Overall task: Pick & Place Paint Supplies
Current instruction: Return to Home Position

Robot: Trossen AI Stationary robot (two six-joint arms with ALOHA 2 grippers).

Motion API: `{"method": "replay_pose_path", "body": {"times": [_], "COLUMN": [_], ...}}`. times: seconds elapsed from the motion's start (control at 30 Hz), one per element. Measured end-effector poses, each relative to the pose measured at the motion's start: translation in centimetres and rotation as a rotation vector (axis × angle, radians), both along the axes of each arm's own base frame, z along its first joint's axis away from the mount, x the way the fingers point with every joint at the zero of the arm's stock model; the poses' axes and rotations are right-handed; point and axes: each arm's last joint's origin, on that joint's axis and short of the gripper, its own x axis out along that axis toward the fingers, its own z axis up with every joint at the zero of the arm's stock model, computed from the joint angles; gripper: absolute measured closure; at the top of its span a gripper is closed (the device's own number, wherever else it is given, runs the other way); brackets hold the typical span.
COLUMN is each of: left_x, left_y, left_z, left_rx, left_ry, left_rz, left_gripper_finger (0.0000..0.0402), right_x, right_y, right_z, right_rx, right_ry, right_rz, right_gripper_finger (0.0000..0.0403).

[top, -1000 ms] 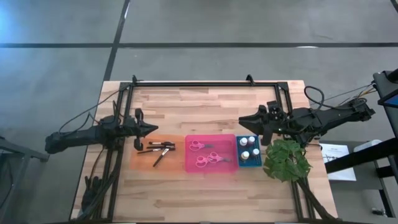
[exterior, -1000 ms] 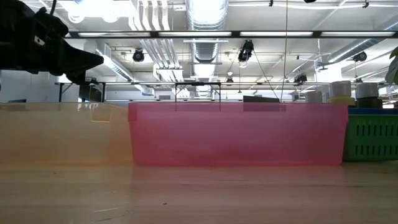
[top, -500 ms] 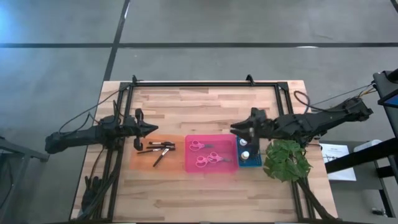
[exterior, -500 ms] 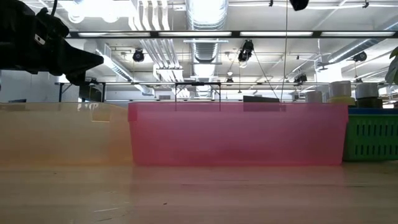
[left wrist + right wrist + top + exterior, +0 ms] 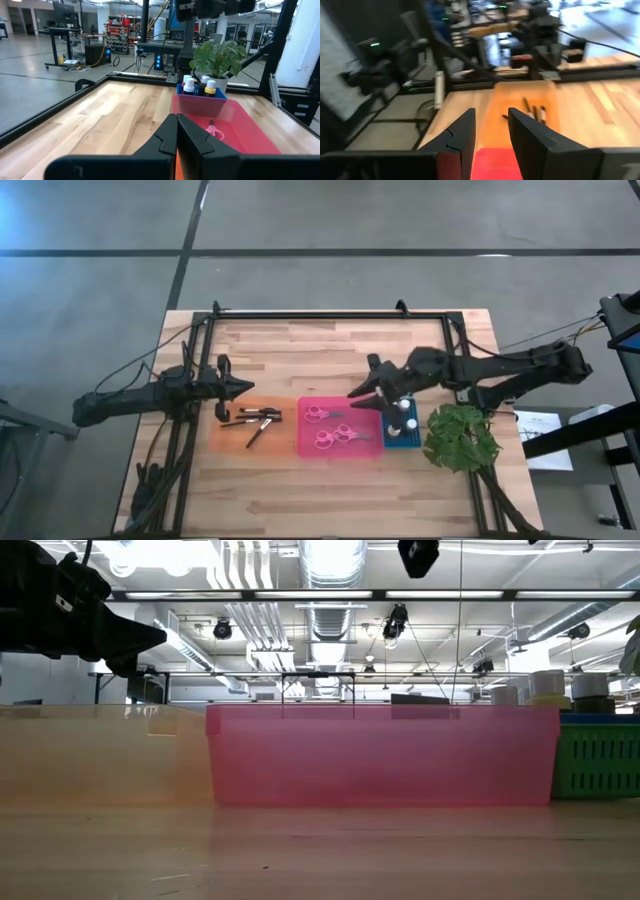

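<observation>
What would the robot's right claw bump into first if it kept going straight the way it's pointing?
Probably the brushes in the orange tray. The right gripper, open, hangs high near the pink tray and points across it toward them. Its tilt is hard to judge, so it might pass over.

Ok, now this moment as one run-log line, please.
left end effector: shut, above orange tray edge | right end effector: open, above pink tray | paint bottles: in blue bin

I get no legible text, brands or numbers in any view. Labels on the paint bottles (image 5: 188,88) are too small to read.
</observation>
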Motion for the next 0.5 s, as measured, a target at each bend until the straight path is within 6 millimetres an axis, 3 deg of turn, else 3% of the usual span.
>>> {"method": "replay_pose_path", "body": {"times": [0.2,0.5], "left_x": [0.0,0.0], "left_y": [0.0,0.0], "left_z": [0.0,0.0], "left_rx": [0.0,0.0], "left_ry": [0.0,0.0], "left_rz": [0.0,-0.001], "left_gripper_finger": [0.039,0.039], "right_x": [-2.2,-7.7], "right_y": [-0.6,-0.1], "right_z": [0.4,-2.6], "right_rx": [-0.087,-0.177], "right_ry": [-0.081,-0.137], "right_rz": [0.154,0.177], "right_gripper_finger": [0.0292,0.0292]}}
